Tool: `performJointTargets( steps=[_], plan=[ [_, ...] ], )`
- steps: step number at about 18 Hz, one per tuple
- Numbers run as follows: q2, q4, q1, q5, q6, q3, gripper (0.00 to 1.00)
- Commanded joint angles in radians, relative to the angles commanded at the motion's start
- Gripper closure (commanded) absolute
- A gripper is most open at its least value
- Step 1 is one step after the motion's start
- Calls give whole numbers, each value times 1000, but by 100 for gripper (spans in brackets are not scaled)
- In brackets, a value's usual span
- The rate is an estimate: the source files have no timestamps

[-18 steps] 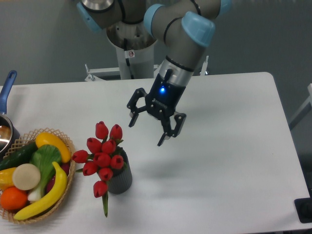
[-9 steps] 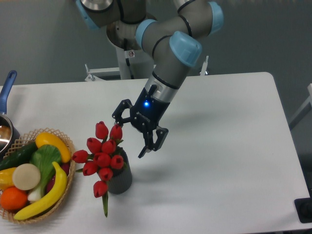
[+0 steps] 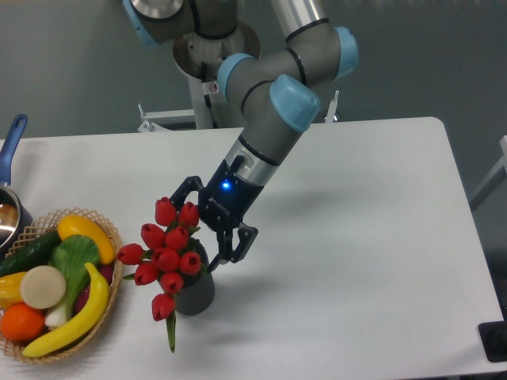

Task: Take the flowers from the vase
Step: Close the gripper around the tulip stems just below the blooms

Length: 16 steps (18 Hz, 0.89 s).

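**Flowers not yet grasped; gripper at the bunch**

The flowers [image 3: 168, 252], glossy red closed buds on green stems, sit in the vase [image 3: 196, 291], a dark grey ribbed cylinder near the table's [image 3: 372, 261] front edge, left of centre. Nothing is lifted yet. The gripper [image 3: 203, 222] hangs at the bunch's right side, fingers spread apart; closing and lifting remain. A woven wicker basket [image 3: 101, 324] of smooth produce stands at the front-left corner.
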Motion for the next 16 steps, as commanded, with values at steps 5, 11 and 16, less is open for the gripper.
performJointTargets(
  steps=[5,11,16],
  plan=[
    [-9,0,-5,-12,0,0,0],
    [-14,5,0,-38,0,5,36],
    [-15,5,2,-38,-2,5,52]
  ],
)
